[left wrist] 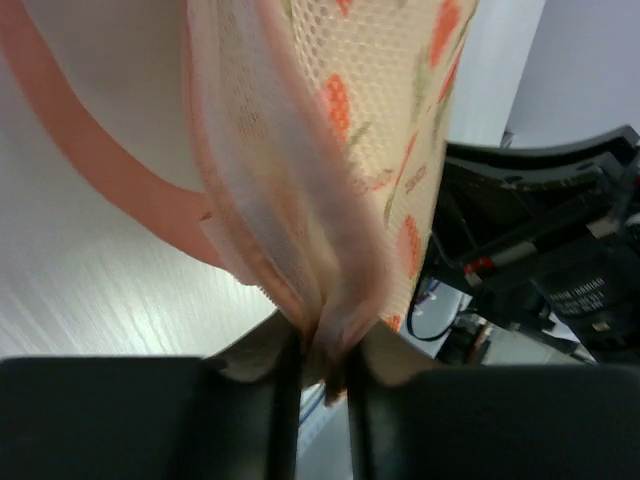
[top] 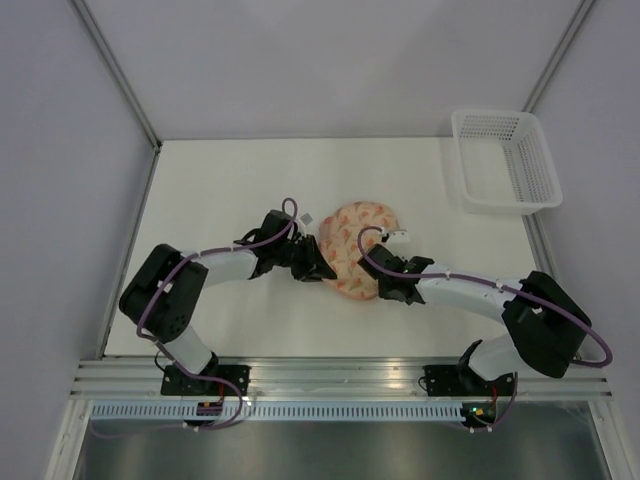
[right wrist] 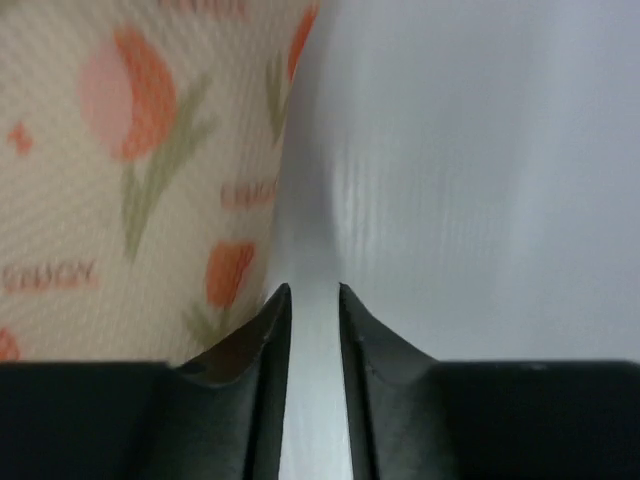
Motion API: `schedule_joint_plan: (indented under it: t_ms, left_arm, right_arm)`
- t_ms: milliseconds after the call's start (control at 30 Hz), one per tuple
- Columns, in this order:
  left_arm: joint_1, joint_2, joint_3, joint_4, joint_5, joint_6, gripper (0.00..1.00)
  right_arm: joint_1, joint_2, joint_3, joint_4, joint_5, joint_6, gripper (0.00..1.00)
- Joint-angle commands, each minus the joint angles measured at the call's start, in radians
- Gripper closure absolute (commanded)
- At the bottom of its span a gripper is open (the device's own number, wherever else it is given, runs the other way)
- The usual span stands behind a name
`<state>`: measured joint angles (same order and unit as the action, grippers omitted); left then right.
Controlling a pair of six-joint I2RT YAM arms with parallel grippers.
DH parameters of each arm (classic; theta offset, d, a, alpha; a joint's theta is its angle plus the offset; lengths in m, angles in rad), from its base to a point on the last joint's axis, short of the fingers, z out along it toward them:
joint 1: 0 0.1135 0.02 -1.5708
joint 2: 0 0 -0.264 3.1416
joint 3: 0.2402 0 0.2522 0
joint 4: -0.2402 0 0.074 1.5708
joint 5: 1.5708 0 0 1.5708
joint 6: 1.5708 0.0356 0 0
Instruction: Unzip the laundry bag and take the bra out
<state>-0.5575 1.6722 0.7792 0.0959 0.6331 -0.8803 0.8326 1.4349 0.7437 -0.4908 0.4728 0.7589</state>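
Observation:
The laundry bag (top: pixel 358 235), peach-cream with an orange-red print, lies in the middle of the table. My left gripper (top: pixel 324 266) is at its left edge. In the left wrist view it (left wrist: pixel 325 340) is shut on the bag's pink rim and pale mesh (left wrist: pixel 290 200), and the pink loop (left wrist: pixel 90 150) curves off to the left. My right gripper (top: pixel 381 284) is at the bag's near right edge. In the right wrist view its jaws (right wrist: pixel 314 295) stand almost together with only bare table between them, and the printed bag (right wrist: pixel 140 170) lies just to their left. The bra is hidden.
A white plastic mesh basket (top: pixel 505 160) stands at the table's back right corner. The enclosure walls rise behind the table and along its sides. The right arm's black body (left wrist: pixel 560 250) shows close behind the bag in the left wrist view.

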Motion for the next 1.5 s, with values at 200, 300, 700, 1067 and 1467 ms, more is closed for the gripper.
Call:
schedule_joint_plan:
  t_ms: [200,300,700,1067,1467]
  left_arm:
    - [-0.001,-0.271,-0.098,-0.090,-0.094,-0.037,0.30]
    - [-0.002,-0.426,-0.155,-0.162,-0.194,-0.088,0.26]
    - [-0.004,-0.965,-0.348,-0.314,-0.466,-0.239,0.22]
    - [-0.004,-1.100,-0.357,-0.404,-0.475,-0.247,0.20]
    - [-0.004,-1.111,-0.383,-0.406,-0.470,-0.255,0.20]
  right_arm:
    - [-0.027,-0.106,0.065,-0.158,0.115,0.008,0.34]
    - [-0.026,-0.160,0.106,-0.167,0.064,-0.036,0.33]
    - [0.149,0.059,0.358,-0.057,-0.129,-0.167,0.32]
    - [0.221,0.372,0.549,-0.044,-0.106,-0.141,0.37]
    - [0.263,0.430,0.612,-0.084,-0.083,-0.133,0.41]
